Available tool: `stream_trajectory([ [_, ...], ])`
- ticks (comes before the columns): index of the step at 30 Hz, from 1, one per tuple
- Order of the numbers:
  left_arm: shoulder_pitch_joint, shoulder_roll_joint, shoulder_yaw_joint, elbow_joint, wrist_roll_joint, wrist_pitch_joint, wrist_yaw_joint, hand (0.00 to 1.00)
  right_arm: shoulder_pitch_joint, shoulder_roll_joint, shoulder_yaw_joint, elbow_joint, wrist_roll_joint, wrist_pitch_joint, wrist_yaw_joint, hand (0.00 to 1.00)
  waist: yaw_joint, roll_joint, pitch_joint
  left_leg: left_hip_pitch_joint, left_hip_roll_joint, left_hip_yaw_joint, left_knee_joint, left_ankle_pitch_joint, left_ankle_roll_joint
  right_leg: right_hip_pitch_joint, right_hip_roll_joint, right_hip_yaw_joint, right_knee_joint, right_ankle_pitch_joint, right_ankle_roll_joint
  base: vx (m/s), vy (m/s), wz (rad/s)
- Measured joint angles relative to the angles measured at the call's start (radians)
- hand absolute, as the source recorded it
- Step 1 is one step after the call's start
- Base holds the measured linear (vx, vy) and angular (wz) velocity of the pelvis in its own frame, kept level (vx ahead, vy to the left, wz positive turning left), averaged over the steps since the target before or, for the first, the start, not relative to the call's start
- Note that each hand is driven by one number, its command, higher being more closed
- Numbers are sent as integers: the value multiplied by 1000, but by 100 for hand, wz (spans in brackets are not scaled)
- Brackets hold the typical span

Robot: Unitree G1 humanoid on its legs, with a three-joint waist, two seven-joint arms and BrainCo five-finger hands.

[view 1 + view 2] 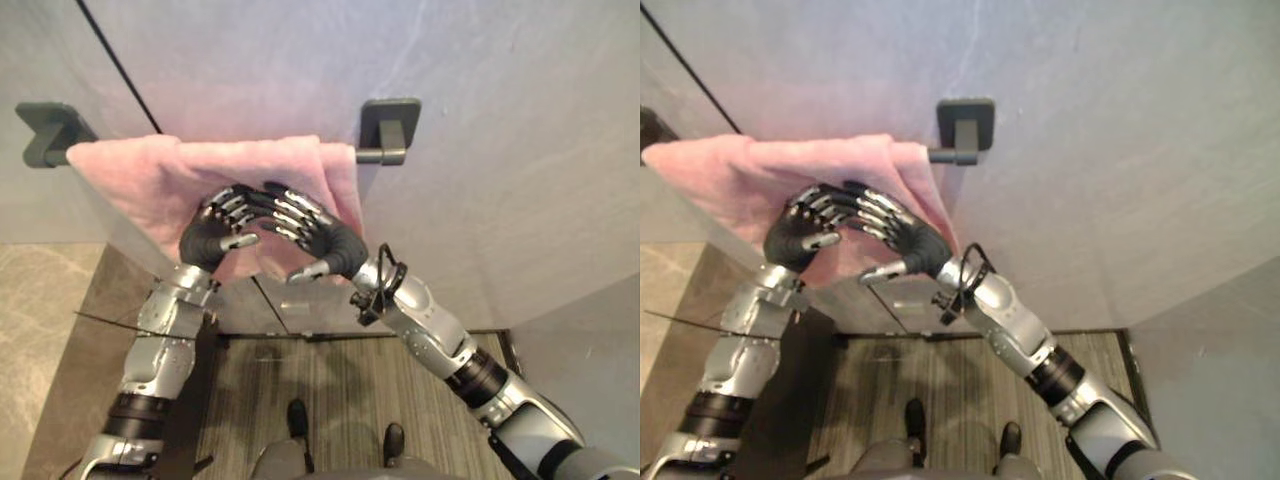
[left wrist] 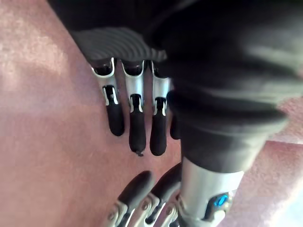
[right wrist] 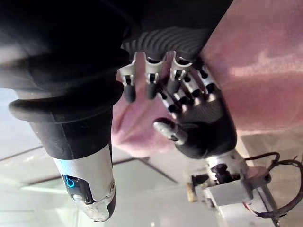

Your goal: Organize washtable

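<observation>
Obs: pink towel (image 1: 130,175) hangs over the dark towel bar (image 1: 372,156) on the grey wall (image 1: 500,120). It spreads from the left mount (image 1: 45,132) almost to the right mount (image 1: 390,122). A vertical fold runs down near its right edge, and the lower edge slants, so the drape looks uneven.

Left hand (image 1: 212,238): open, fingers straight and laid flat on the towel's front face, thumb held apart. Right hand (image 1: 325,240): likewise open, fingers flat on the cloth, thumb apart below. Neither pinches the towel. The fingertips of the two hands meet and partly overlap at the middle of the cloth.

Step, as judged: smoothing the hung towel.

Risks:
- Flat fingers hold by friction only. A downward stroke could drag the front face and slide the towel off the bar, since nothing pins the back
- Overlapping fingertips could catch on each other as the hands part
- Dark tips could snag the pile and bunch the cloth further near the fold
</observation>
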Motion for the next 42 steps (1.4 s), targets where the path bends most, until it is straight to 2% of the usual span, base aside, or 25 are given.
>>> stream_trajectory([
  [15,-27,-17,185,27,73,-19,50,0,96,-17,-198,2,-27,3,-3,0,-5,0,14,-3,23,6,-6,19,-11,-12,23,6,-6,19,-15,-10,-4,-2],
  [22,-33,-20,348,49,73,-69,126,0,160,-56,-277,-2,-55,3,-15,0,3,0,14,17,26,10,-6,23,-12,8,25,9,-17,23,-19,-3,3,-1],
  [27,-32,-20,385,85,73,-83,154,0,180,-61,-314,-5,-56,3,-15,0,5,-1,13,26,25,10,-6,23,-12,23,25,9,-29,26,-24,0,0,0],
  [33,-19,-23,431,85,74,-83,157,0,213,-62,-356,-14,-57,3,-16,0,5,-2,10,37,25,7,-6,22,-12,50,25,3,-53,41,-16,22,0,2],
  [36,-18,-53,466,85,81,-83,157,0,222,-69,-368,-15,-59,3,-17,0,5,-1,6,41,25,5,-6,22,-12,56,25,1,-56,41,-16,9,0,1],
  [42,43,-65,539,83,81,-84,157,0,282,-77,-441,-51,-99,3,-19,0,5,0,-9,55,24,-1,-6,22,-12,75,24,-6,-58,40,-18,1,1,2],
])
